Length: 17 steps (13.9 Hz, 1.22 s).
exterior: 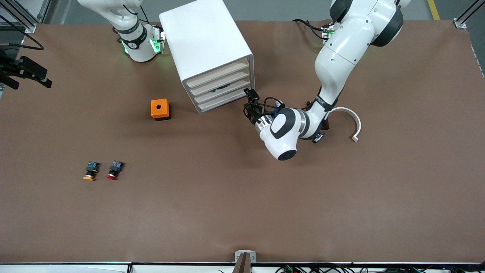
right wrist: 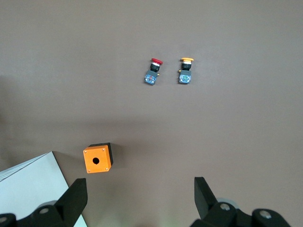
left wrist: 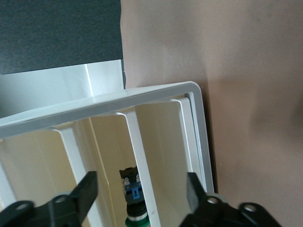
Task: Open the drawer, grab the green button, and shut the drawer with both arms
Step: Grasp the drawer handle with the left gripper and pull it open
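Note:
The white cabinet (exterior: pixel 206 45) stands at the table's robot side, its four cream drawer fronts facing the front camera. The green-capped button (left wrist: pixel 134 198) lies inside one drawer (left wrist: pixel 142 156), seen past its front in the left wrist view. In the front view it is a dark speck (exterior: pixel 221 88) between the middle fronts. My left gripper (exterior: pixel 248 103) is open, level with the drawer fronts at the cabinet's corner toward the left arm's end; its fingers (left wrist: pixel 87 188) straddle the button's drawer without touching it. My right gripper (right wrist: pixel 139 198) is open and empty, high over the table.
An orange box with a round hole (exterior: pixel 160 109) sits beside the cabinet toward the right arm's end, also in the right wrist view (right wrist: pixel 97 159). A yellow-capped button (exterior: pixel 90 171) and a red-capped button (exterior: pixel 114 170) lie nearer the front camera. A white curved piece (exterior: pixel 356 118) lies by the left arm.

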Each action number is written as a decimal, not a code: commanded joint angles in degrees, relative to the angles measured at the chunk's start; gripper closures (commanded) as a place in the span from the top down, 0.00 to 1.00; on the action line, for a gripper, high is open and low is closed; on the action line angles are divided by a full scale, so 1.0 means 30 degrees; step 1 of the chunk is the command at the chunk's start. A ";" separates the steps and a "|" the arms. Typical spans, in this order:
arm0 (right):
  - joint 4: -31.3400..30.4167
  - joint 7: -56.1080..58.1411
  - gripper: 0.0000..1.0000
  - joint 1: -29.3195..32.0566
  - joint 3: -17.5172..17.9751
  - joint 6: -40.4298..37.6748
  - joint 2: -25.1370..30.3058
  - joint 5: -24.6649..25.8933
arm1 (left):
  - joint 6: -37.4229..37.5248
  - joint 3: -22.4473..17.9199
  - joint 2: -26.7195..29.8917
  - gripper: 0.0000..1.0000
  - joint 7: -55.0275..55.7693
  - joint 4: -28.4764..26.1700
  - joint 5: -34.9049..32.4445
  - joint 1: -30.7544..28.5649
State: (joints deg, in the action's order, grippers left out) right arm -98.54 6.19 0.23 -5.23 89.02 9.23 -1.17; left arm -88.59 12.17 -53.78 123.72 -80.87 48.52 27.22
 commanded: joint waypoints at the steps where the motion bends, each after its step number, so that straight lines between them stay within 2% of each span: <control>1: -0.0083 -0.0071 1.00 0.0097 0.0014 -0.0173 0.0235 -0.0020 | 0.0468 0.0220 -0.0938 0.72 0.0944 0.0531 0.0582 0.0095; 4: -0.0083 -0.0012 1.00 0.0097 0.0013 -0.0115 0.0235 0.0127 | 0.0584 0.0600 -0.1057 0.63 0.0976 -0.0111 0.0583 0.0475; 6: -0.0083 -0.0070 1.00 0.0097 0.0013 -0.0027 0.0294 0.0798 | 0.0964 0.1011 -0.1145 0.58 0.1005 -0.0319 0.0612 0.0563; 14: -0.0083 -0.0129 1.00 0.0097 0.0013 -0.0056 0.0294 0.0743 | 0.0879 0.1100 -0.1321 0.11 0.1005 -0.0320 0.0758 0.0916; 17: -0.0083 -0.0158 1.00 0.0068 0.0043 0.0002 0.0294 0.0596 | 0.0790 0.0954 -0.1292 0.05 0.1502 -0.0319 0.1198 0.0828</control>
State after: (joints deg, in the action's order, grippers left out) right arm -98.54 6.19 0.26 -5.49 89.10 9.23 0.71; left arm -86.29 15.14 -57.55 127.77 -82.34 49.81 30.09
